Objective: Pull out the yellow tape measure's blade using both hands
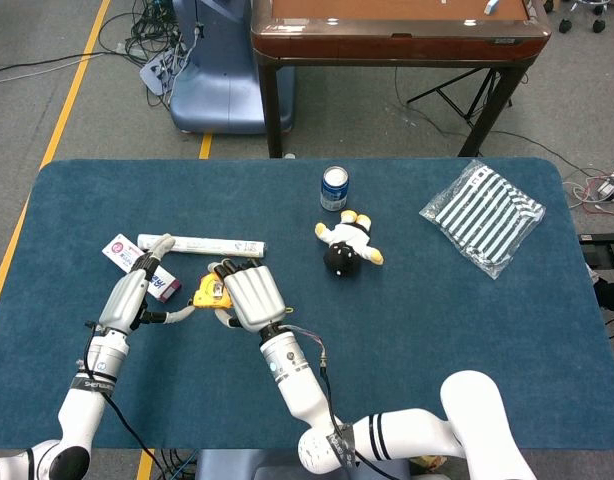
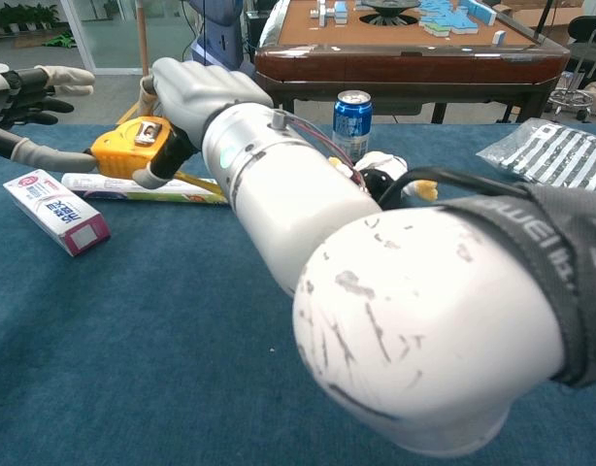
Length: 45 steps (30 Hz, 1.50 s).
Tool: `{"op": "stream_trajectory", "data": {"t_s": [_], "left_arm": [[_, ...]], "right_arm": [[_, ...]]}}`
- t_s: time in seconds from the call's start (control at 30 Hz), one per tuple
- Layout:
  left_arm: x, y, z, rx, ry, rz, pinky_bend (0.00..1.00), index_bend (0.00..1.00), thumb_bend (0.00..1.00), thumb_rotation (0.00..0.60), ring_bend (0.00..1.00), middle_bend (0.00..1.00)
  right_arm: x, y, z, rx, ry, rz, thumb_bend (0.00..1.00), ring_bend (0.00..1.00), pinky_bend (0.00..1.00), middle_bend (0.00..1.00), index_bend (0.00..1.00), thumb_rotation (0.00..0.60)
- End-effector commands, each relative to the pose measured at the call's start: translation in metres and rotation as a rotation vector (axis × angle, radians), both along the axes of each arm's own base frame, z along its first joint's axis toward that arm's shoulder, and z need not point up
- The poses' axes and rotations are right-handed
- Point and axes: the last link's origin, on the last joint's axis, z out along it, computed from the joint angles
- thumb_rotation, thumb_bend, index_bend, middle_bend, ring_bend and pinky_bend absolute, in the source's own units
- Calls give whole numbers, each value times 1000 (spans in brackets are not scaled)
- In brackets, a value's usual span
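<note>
The yellow tape measure (image 1: 208, 291) (image 2: 131, 148) is held well above the blue table near its left side. My right hand (image 1: 249, 293) (image 2: 195, 89) grips it from the right side, fingers wrapped over the case. My left hand (image 1: 137, 290) (image 2: 24, 93) is to the left of it with its fingers spread apart. One lower finger (image 2: 51, 155) reaches to the left side of the case. I see no length of blade between the hands. My right forearm fills much of the chest view.
A long white tube box (image 1: 202, 244) (image 2: 104, 184) lies just behind the tape measure, and a small white-and-pink box (image 1: 137, 262) (image 2: 55, 211) to its left. A blue can (image 1: 334, 188), a plush toy (image 1: 349, 243) and a striped bag (image 1: 484, 215) lie farther right.
</note>
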Motion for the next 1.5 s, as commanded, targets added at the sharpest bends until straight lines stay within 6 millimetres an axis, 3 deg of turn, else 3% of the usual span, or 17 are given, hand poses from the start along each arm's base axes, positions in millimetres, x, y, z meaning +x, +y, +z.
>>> {"op": "stream_trajectory", "data": {"t_s": [0.03, 0.47, 0.73, 1.1, 1.5], "left_arm": [[-1, 0, 1, 5, 2, 3, 0, 112, 133, 600, 0, 0], [-7, -1, 6, 0, 18, 21, 0, 346, 236, 600, 0, 0], [-8, -1, 5, -12, 15, 27, 0, 429, 333, 600, 0, 35], [-17, 0, 10, -17, 17, 53, 0, 460, 370, 600, 0, 51], [-13, 1, 8, -45, -11, 41, 0, 495, 472, 600, 0, 63]], "right_arm": [[-1, 0, 1, 1, 1, 0, 518, 439, 286, 509, 488, 600], [-15, -1, 10, -1, -7, -15, 518, 442, 286, 513, 490, 600], [-17, -4, 14, -7, -7, -20, 518, 443, 286, 514, 491, 600], [-19, -4, 16, -7, -6, -21, 518, 445, 286, 515, 493, 600], [-19, -6, 13, 1, -2, -28, 519, 446, 286, 516, 496, 600]]}}
